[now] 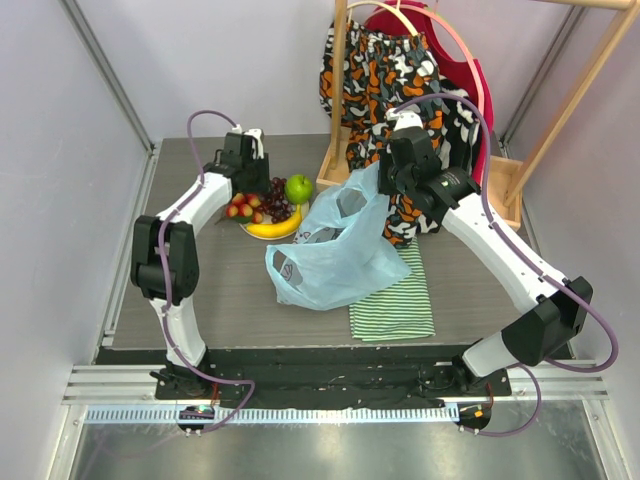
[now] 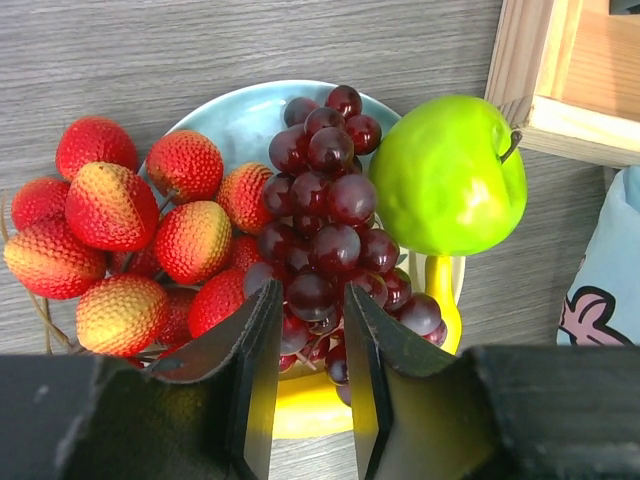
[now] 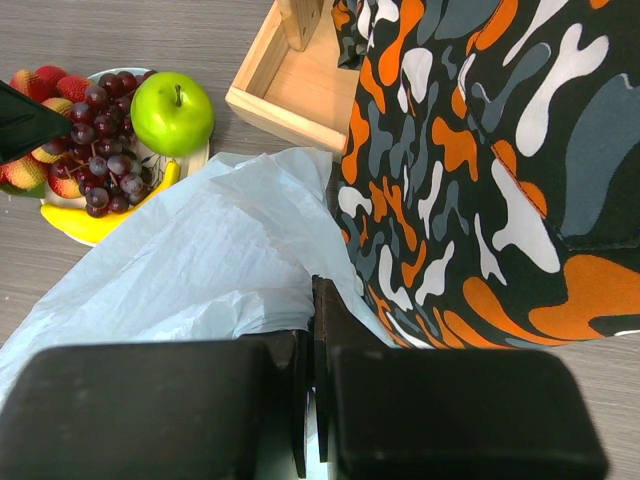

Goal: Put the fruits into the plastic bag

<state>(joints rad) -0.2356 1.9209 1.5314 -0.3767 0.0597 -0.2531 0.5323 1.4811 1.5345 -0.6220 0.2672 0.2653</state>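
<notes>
grapes (image 2: 322,215) sit between the slightly parted fingers of the left tool (image 2: 311,300), right tool (image 3: 311,300) clamped on plastic bag (image 3: 190,260)

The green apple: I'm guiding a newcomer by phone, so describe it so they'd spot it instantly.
On the grey table, left of the blue plastic bag, sits a pale plate heaped with fruit. The apple is at its far right edge beside dark grapes: the only green, smooth, round fruit there.
</notes>
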